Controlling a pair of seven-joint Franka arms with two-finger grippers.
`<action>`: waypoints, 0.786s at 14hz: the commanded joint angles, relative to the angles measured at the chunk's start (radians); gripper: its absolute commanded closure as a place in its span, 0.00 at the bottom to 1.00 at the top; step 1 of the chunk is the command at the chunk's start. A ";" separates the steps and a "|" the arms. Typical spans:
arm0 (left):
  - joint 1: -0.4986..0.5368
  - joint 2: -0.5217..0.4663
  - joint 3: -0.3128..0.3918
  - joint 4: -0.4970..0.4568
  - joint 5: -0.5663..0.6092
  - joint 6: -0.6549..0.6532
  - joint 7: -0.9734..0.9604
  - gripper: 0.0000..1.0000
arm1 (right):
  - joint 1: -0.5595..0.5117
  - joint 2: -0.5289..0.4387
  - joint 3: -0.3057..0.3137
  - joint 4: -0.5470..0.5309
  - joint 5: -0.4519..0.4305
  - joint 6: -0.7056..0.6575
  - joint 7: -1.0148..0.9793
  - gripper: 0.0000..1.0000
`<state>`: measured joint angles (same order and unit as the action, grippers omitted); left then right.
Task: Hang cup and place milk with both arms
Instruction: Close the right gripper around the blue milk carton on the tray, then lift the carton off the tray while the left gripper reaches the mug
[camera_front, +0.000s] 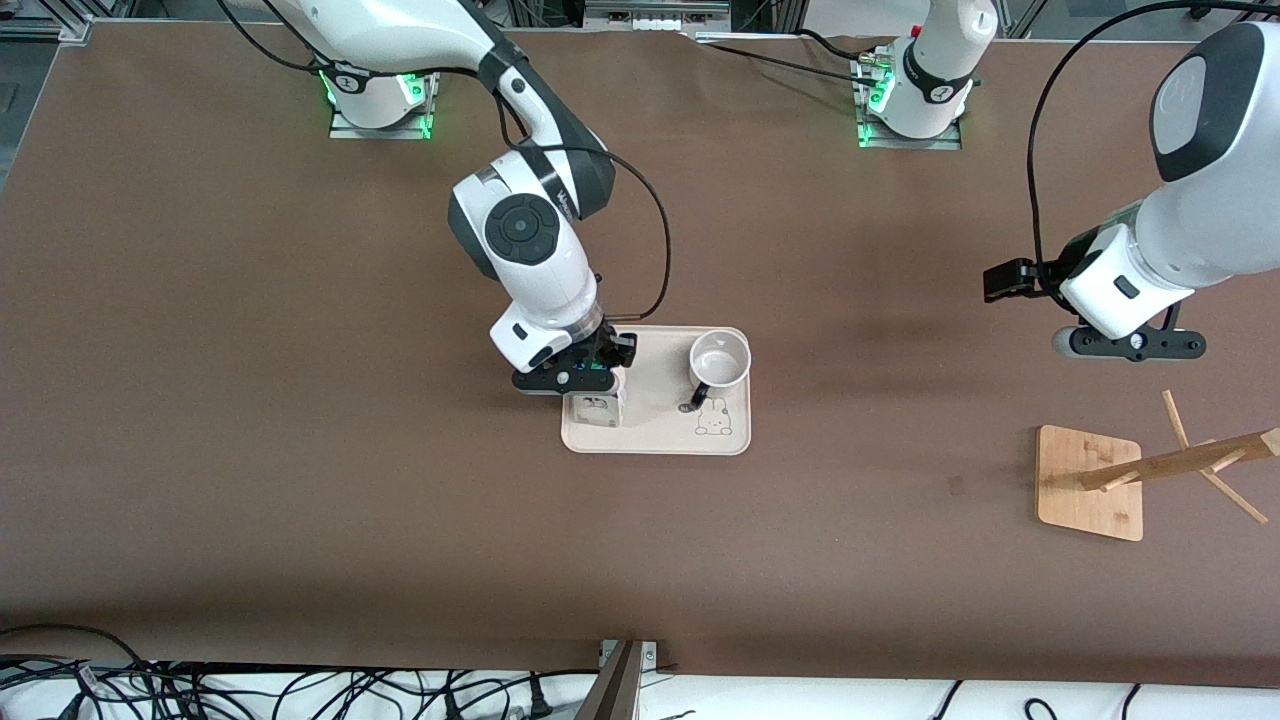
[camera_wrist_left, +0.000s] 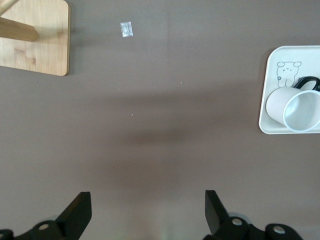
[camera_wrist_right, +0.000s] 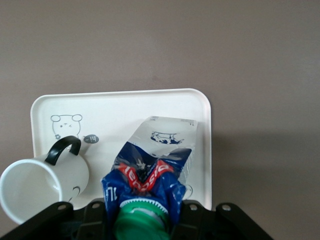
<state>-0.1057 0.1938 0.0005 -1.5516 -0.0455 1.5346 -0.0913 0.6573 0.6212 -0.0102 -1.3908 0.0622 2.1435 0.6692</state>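
Gripping milk (camera_wrist_right: 150, 165) top, right fingers (camera_wrist_right: 145, 220) mostly hidden, left fingers (camera_wrist_left: 80, 212) spread, empty

I see a brown table (camera_front: 300, 400), a cream tray (camera_front: 655, 440) with a black-line bear drawing (camera_front: 712, 418), a white cup (camera_front: 719, 360) with black handle, and the milk (camera_wrist_right: 150, 170) — dark blue top with red lettering, green cap, pale sides — plus a light bamboo rack (camera_front: 1090, 482).

- We see the right gripper (camera_front: 585, 372) shut on the milk (camera_front: 597, 408), blocking one end of the tray (camera_front: 655, 440) at the picture's middle.
- The cup (camera_front: 719, 361) fills the tray's other end.
- The wooden rack (camera_front: 1150, 470) stands at lower right.
- The left gripper (camera_wrist_left: 145, 212), open, hangs over bare table (camera_front: 300, 480) at upper right.
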 joint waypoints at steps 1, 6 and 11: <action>-0.037 0.025 -0.001 0.027 0.021 -0.027 0.018 0.00 | 0.004 -0.112 -0.013 -0.014 -0.005 -0.121 -0.023 0.74; -0.127 0.120 -0.001 0.086 0.006 -0.013 0.021 0.00 | -0.053 -0.216 -0.152 -0.014 0.022 -0.313 -0.204 0.73; -0.328 0.252 0.001 0.154 -0.011 0.008 0.002 0.00 | -0.180 -0.213 -0.299 -0.027 0.120 -0.373 -0.563 0.73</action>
<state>-0.3564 0.3660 -0.0102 -1.4708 -0.0482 1.5432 -0.0916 0.5124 0.4128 -0.2740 -1.3952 0.1597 1.7826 0.2299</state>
